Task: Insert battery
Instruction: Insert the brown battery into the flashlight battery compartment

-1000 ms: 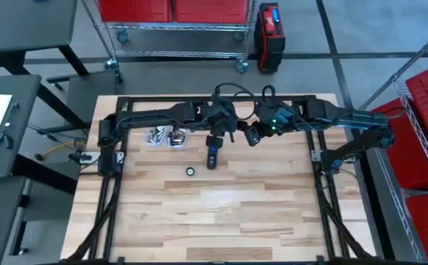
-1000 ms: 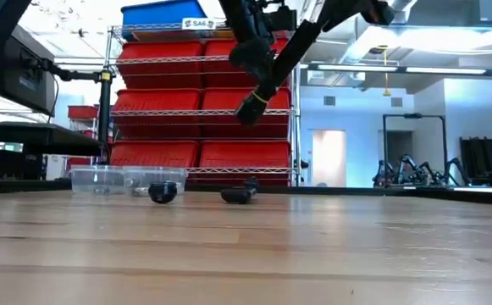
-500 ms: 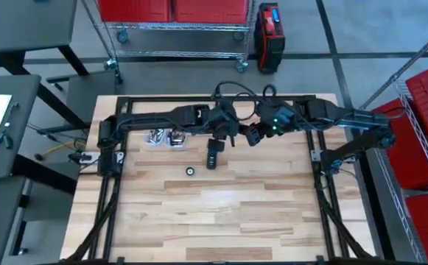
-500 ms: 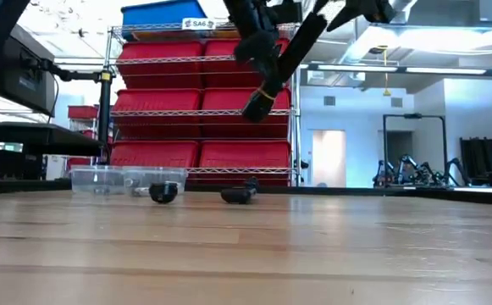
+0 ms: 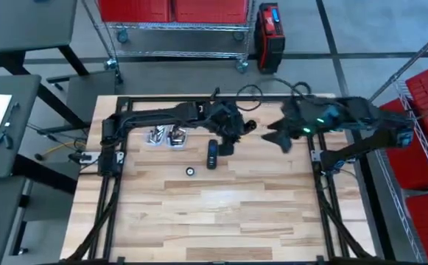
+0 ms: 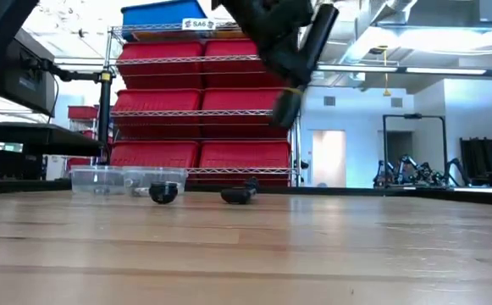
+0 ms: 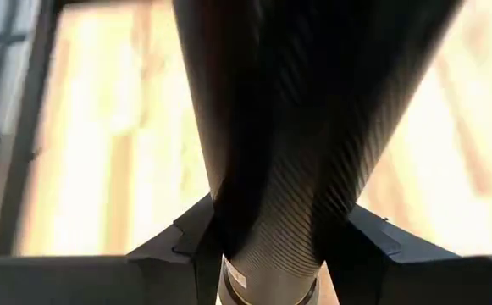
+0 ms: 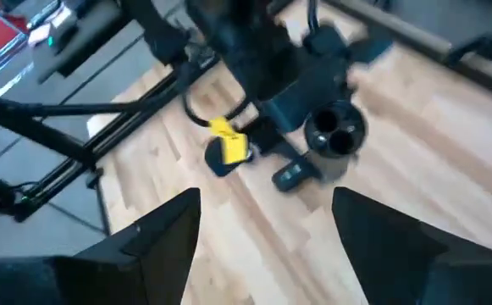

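A dark ribbed tube hangs over the table's far middle, with my left gripper shut on it. In the right wrist view the tube's open end faces the camera. My right gripper stands open to the tube's right, apart from it, with nothing between its fingers. Flat on the wood below lie a dark oblong part and a small round cap. The battery is hidden or too small to pick out. My left gripper pinches the tube between its two fingers, near the end that bears a pale ring. The tube is lifted clear of the table and hangs tilted, well above the wood.
Two clear tubs with silvery pieces stand at the far left of the work area, also seen in the low view. A black frame borders the table. Bare wood spreads toward the near edge.
My right gripper has opened and drawn back from the tube toward the table's right edge. My left gripper has shifted a little to the right with the tube, which stays lifted and now hangs more steeply.
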`<state>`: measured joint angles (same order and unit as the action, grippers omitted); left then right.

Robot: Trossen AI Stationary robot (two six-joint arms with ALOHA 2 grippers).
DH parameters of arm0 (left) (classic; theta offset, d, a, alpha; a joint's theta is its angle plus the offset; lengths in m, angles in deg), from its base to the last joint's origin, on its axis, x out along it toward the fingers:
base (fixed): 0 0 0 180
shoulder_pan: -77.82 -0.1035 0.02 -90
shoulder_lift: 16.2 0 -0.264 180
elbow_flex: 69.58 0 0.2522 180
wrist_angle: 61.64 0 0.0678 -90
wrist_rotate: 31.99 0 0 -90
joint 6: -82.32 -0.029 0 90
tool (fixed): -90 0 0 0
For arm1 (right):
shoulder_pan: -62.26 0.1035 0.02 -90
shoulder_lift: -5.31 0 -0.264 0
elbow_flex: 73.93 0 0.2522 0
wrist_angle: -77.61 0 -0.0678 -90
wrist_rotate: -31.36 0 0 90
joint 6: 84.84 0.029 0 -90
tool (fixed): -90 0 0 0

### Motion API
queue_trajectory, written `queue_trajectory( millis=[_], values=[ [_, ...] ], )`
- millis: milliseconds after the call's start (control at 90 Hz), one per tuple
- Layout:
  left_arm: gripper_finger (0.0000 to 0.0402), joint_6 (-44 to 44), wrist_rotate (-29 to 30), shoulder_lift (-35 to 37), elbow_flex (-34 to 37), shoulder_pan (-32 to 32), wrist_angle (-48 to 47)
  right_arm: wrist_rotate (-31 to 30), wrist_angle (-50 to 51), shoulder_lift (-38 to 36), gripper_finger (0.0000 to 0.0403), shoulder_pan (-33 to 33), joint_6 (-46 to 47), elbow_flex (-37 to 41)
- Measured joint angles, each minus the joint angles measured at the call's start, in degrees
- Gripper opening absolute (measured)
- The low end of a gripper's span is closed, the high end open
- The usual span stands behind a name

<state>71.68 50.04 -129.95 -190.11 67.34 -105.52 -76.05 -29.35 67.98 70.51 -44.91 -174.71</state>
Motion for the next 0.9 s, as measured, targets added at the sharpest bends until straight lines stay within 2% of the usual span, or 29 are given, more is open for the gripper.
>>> queue_trajectory(
  millis=[122, 178, 344, 456, 578, 744, 833, 900],
  values=[
    [0.0138, 3.1, -7.03, -2.26, 0.14, 0.36, 5.6, -17.78, -0.91, -6.14, 0.0259, 11.73, 4.69, 8.9],
    [0.0138, 5.09, -8.96, -3.28, 0.14, 0.85, 9.56, -23.79, -3.07, -8.13, 0.026, 15.84, 7.0, 14.41],
    [0.0138, 10.94, -12.91, -4.83, 0.07, 2.28, 20.22, -30.66, -17.72, -10.19, 0.026, 21.86, 9.51, 31.66],
    [0.0138, 11.57, -16.43, -5.15, 0.25, 3.25, 21.63, -32.19, -31.57, -9.77, 0.026, 21.41, 5.8, 39.45],
    [0.0138, 11.01, -16.84, -4.91, 0.19, 4.7, 22.22, -32.18, -43.1, -8.95, 0.026, 19.13, -3.61, 43.2],
    [0.0138, 11.34, -16.88, -5.02, 0.17, 5.78, 22.32, -29.77, -47.99, -9.03, 0.026, 15.58, -13.13, 43.35],
    [0.0138, 11.09, -16.74, -5.02, 0.17, 6.1, 22.65, -25.83, -51.29, -8.99, 0.0257, 13.41, -16.05, 43.35],
    [0.0138, 11.17, -17.01, -5.02, 0.17, 6.3, 22.65, -23.29, -53.06, -8.97, 0.024, 12.08, -16.05, 43.35]
  ],
)
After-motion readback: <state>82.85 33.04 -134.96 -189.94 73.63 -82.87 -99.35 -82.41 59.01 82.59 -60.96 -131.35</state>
